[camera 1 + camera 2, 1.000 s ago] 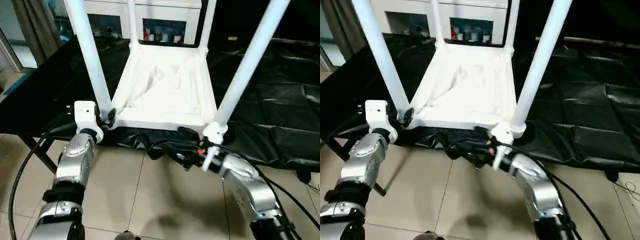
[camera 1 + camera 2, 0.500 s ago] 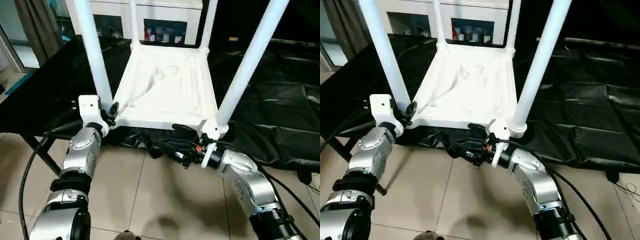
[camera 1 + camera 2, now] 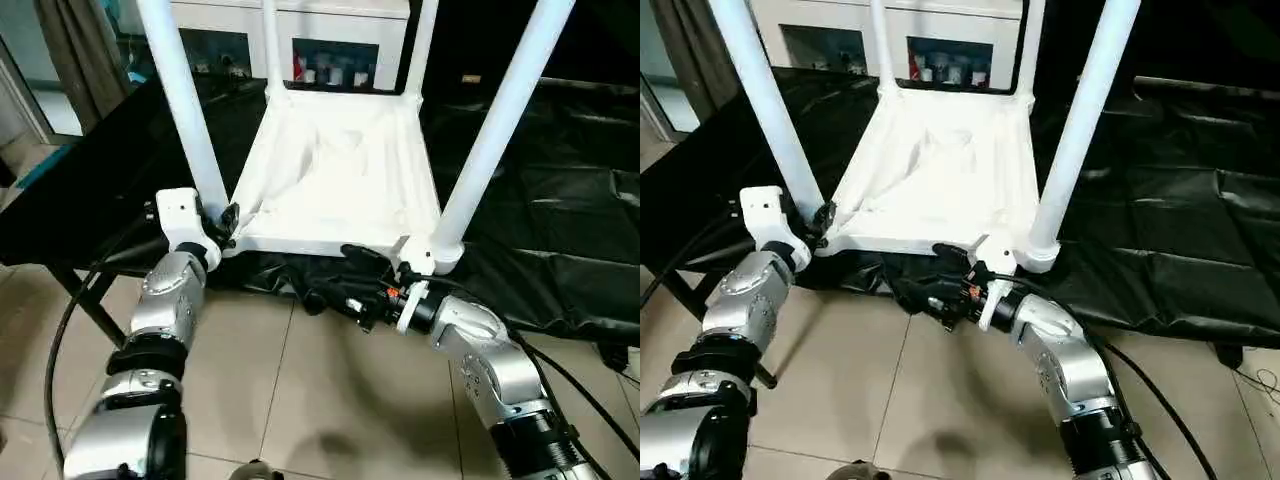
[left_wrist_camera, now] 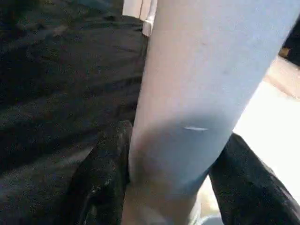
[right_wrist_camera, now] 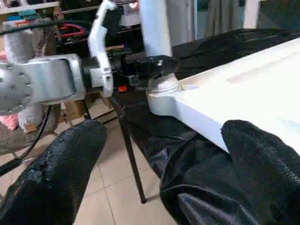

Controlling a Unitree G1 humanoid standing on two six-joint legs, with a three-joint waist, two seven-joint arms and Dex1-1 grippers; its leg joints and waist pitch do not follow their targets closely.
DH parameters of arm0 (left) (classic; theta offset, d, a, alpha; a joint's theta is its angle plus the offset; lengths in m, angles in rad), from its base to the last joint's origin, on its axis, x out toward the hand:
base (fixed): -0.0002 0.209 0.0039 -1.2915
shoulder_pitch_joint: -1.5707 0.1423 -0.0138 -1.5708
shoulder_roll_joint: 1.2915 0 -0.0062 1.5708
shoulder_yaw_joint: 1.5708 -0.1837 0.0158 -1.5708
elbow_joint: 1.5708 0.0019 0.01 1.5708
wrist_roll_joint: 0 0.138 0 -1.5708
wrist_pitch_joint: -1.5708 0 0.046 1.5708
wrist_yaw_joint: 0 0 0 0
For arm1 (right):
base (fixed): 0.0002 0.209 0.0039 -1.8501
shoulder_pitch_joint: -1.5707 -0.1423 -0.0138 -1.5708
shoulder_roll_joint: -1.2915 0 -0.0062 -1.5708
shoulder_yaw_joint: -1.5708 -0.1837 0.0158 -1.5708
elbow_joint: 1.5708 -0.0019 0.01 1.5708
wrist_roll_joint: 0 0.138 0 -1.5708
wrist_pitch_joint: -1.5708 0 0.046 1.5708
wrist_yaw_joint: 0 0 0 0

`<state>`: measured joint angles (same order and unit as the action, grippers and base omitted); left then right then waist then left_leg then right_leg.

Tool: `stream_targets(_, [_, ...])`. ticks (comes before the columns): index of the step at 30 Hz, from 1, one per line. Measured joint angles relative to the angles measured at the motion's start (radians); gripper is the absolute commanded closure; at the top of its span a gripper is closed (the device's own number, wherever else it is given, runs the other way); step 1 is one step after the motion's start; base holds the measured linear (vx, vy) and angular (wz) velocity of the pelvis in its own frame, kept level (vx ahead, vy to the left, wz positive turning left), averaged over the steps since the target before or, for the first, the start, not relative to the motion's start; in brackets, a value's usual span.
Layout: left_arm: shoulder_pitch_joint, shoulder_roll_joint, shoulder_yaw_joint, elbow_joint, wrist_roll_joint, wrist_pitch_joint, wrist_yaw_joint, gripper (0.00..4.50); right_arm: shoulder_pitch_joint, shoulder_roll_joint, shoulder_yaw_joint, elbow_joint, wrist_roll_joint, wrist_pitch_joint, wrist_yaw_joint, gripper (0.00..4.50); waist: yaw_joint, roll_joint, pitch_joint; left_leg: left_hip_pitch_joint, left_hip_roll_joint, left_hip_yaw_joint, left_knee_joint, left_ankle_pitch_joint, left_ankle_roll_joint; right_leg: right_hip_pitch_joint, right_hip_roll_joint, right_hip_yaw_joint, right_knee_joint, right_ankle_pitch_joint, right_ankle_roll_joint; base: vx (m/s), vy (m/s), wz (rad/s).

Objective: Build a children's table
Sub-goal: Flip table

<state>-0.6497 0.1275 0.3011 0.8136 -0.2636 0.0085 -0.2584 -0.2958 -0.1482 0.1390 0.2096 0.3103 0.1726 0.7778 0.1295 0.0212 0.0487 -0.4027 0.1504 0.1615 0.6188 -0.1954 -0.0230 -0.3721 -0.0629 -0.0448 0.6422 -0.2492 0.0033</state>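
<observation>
On the black-draped surface [image 3: 560, 200], upside down: smooth white plastic table [image 3: 340, 190], ribbed underside up, 4 round tubular legs rising from corner sockets. Near-left leg [image 4: 206, 84] clamped low between the left gripper's [image 3: 222, 228] black fingers [image 4: 105, 173], pressed to both sides. Right gripper [image 3: 345, 280] just under the near edge, rough black fingers [image 5: 56, 173] spread wide, holding nothing. Crinkled, glossy black sheeting beneath.

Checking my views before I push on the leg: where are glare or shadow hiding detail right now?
Left eye view: the upturned white plastic table top is brightly lit, its ribs faint; the glossy black table cover carries sheen. Left wrist view: the near white tubular leg darkens in shadow low down between the left hand's black fingers.
</observation>
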Motion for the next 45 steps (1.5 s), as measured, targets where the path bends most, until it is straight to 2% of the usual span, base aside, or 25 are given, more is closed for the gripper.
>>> stream_targets(2, [0.009,-0.047,0.035,-0.052,-0.080,0.052,-0.001,2.33,-0.020,0.023,-0.020,0.037,-0.003,0.014,-0.058,0.00,0.009,0.001,0.001,-0.003,0.002,0.007,0.000,0.002,0.003,-0.005,-0.001,0.001,0.002,0.000,0.000,0.000,0.000,0.00])
stream_targets(4, [0.017,-0.098,0.051,-0.094,-0.157,0.089,-0.009,2.33,-0.055,0.040,-0.054,0.082,-0.003,0.037,-0.129,0.00,0.017,-0.001,0.002,-0.012,0.003,0.010,0.000,0.007,0.011,-0.012,-0.003,0.000,0.003,0.000,0.000,0.000,0.000,0.00])
stream_targets(7, [0.033,-0.156,0.051,-0.152,-0.209,0.108,-0.013,2.34,-0.099,0.070,-0.123,0.123,0.032,0.099,-0.209,0.00,0.019,-0.006,0.005,-0.020,0.003,0.012,0.001,0.009,0.015,-0.019,-0.004,-0.001,0.005,0.001,0.001,0.000,0.000,0.00])
stream_targets(12, [0.051,-0.169,0.043,-0.225,-0.208,0.138,-0.006,2.36,-0.114,0.116,-0.199,0.133,0.111,0.123,-0.265,0.00,0.015,-0.008,0.006,-0.021,0.004,0.013,0.001,0.009,0.015,-0.021,-0.004,0.000,0.005,0.001,0.001,0.000,0.000,0.00])
stream_targets(20, [0.066,-0.183,0.026,-0.267,-0.198,0.166,0.008,2.36,-0.206,0.199,-0.355,0.183,0.249,0.112,-0.358,0.00,0.015,-0.008,0.006,-0.023,0.005,0.015,0.002,0.010,0.016,-0.024,-0.004,0.000,0.006,0.001,0.002,0.000,0.000,0.00])
stream_targets(23, [0.077,-0.191,0.025,-0.295,-0.198,0.179,0.016,2.36,-0.268,0.211,-0.420,0.240,0.308,0.112,-0.377,0.00,0.014,-0.008,0.006,-0.024,0.005,0.016,0.002,0.010,0.017,-0.025,-0.005,0.000,0.006,0.002,0.003,0.000,0.000,0.00])
stream_targets(25, [0.087,-0.193,0.021,-0.308,-0.198,0.184,0.017,2.36,-0.326,0.210,-0.449,0.313,0.311,0.099,-0.406,0.00,0.013,-0.008,0.006,-0.024,0.005,0.016,0.002,0.011,0.017,-0.025,-0.005,0.000,0.006,0.002,0.003,0.000,0.000,0.00])
stream_targets(31, [0.093,-0.196,0.005,-0.318,-0.197,0.203,0.016,2.36,-0.432,0.209,-0.521,0.484,0.338,0.077,-0.458,0.00,0.015,-0.008,0.006,-0.025,0.005,0.018,0.002,0.011,0.018,-0.026,-0.006,-0.001,0.007,0.003,0.003,0.000,0.000,0.00])
stream_targets(36, [0.109,-0.202,-0.005,-0.338,-0.193,0.214,0.016,2.36,-0.492,0.195,-0.549,0.578,0.358,0.058,-0.461,0.00,0.015,-0.008,0.006,-0.026,0.005,0.021,0.003,0.012,0.019,-0.027,-0.009,-0.002,0.007,0.003,0.003,0.000,0.000,0.00])
stream_targets(38, [0.112,-0.203,-0.013,-0.341,-0.191,0.220,0.015,2.36,-0.522,0.187,-0.577,0.639,0.364,0.041,-0.462,0.29,0.014,-0.008,0.006,-0.026,0.005,0.023,0.003,0.012,0.021,-0.027,-0.010,-0.002,0.007,0.004,0.005,0.000,0.000,0.00])
stream_targets(41, [0.124,-0.209,-0.024,-0.348,-0.191,0.231,0.014,2.36,-0.558,0.170,-0.603,0.700,0.365,0.019,-0.465,0.49,0.011,-0.008,0.006,-0.027,0.005,0.027,0.004,0.013,0.023,-0.028,-0.012,-0.001,0.008,0.005,0.006,0.000,0.000,0.00])
stream_targets(45, [0.133,-0.214,-0.027,-0.358,-0.191,0.248,0.014,2.36,-0.590,0.159,-0.615,0.752,0.367,0.002,-0.465,0.84,0.008,-0.008,0.006,-0.027,0.006,0.030,0.004,0.014,0.023,-0.029,-0.013,-0.001,0.008,0.007,0.006,0.000,0.000,0.00])
